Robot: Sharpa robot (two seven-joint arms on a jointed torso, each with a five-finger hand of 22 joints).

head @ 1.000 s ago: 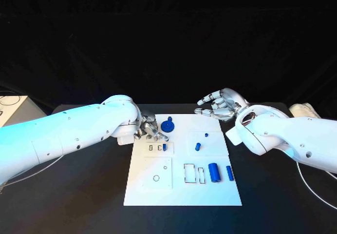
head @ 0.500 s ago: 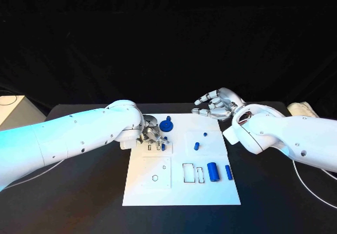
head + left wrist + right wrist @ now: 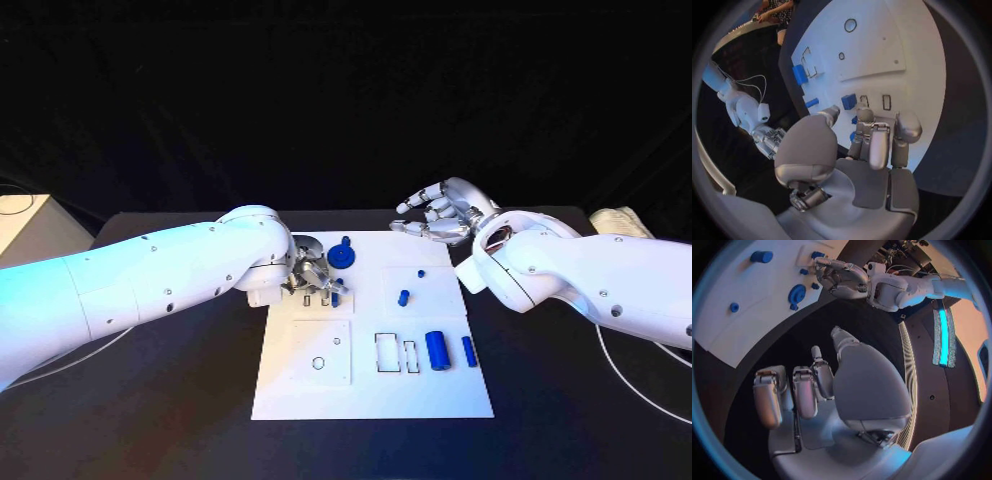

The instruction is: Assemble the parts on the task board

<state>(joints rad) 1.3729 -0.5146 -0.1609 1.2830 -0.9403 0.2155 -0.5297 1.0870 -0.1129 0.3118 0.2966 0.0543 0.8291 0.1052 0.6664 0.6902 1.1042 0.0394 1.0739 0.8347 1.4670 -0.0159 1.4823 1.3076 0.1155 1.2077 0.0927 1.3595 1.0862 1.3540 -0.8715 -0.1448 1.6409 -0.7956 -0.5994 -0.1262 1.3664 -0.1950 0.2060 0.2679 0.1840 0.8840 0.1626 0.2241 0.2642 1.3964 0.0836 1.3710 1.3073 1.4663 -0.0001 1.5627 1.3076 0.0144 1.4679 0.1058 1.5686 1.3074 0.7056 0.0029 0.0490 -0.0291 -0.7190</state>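
You have most of the job ahead of you. On the board (image 3: 372,395), two cylinders (image 3: 437,351) lie loose beside empty slots, and small pegs (image 3: 404,297) sit mid-board. Your left hand (image 3: 309,277) works a small blue part (image 3: 849,101) at the upper-left slots; whether the fingers (image 3: 879,145) grip it, you cannot tell. Your right hand (image 3: 444,214) hovers beyond the board, fingers curled, holding nothing.

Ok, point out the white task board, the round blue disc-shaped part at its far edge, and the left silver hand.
white task board (image 3: 433,395), head view, bare near part of the plate.
round blue disc-shaped part (image 3: 342,257), head view, middle of its face.
left silver hand (image 3: 315,277), head view, middle of the hand.
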